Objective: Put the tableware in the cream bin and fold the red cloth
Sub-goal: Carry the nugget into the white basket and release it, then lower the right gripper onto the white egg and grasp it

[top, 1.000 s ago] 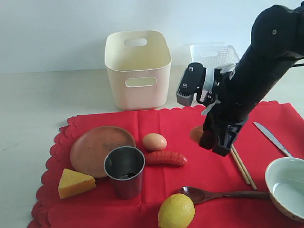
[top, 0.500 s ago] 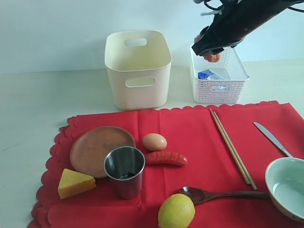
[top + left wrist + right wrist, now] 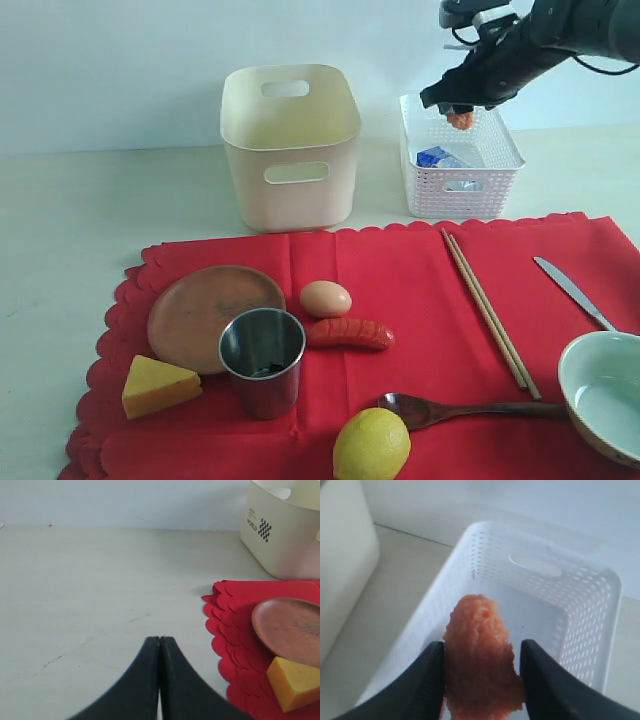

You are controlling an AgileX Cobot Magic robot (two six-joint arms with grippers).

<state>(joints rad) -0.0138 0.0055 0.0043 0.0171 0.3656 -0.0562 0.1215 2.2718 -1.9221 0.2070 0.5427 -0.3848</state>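
right claw holds a food piece over the white basket, tableware all on the cloth

from my station i see the right claw [image 3: 458,107] high at the back right, over the white lattice basket [image 3: 462,195]. its two fingers stand about half apart and press from both sides on a rough orange piece [image 3: 477,655]. it looks like some food, but i cannot tell which kind from these views. the piece hangs above the inside of the basket and does not touch it. a blue and white carton [image 3: 437,157] lies in the basket.

the left claw [image 3: 159,645] is fully closed, finger against finger, with nothing between them. it hovers over the bare table [image 3: 90,590], near the scalloped left edge of the red cloth [image 3: 400,285].

the cream bin [image 3: 290,150] stands behind the cloth, to the left of the basket. the cloth lies flat and unfolded on the table, and all the tableware is on it. the brown plate [image 3: 205,310] is at the left, with the steel cup [image 3: 262,360] upright just in front of it. the wooden spoon [image 3: 450,408] lies at the front, its handle pointing to the bowl [image 3: 600,392] at the front right corner. the chopsticks [image 3: 490,315] lie side by side right of the middle, and the knife [image 3: 572,290] is near the right edge, apart from them.

the egg [image 3: 325,298] and sausage [image 3: 348,334] lie just right of the plate. the cheese [image 3: 158,385] is at the front left, and the lemon [image 3: 371,445] is just beside the spoon's head.
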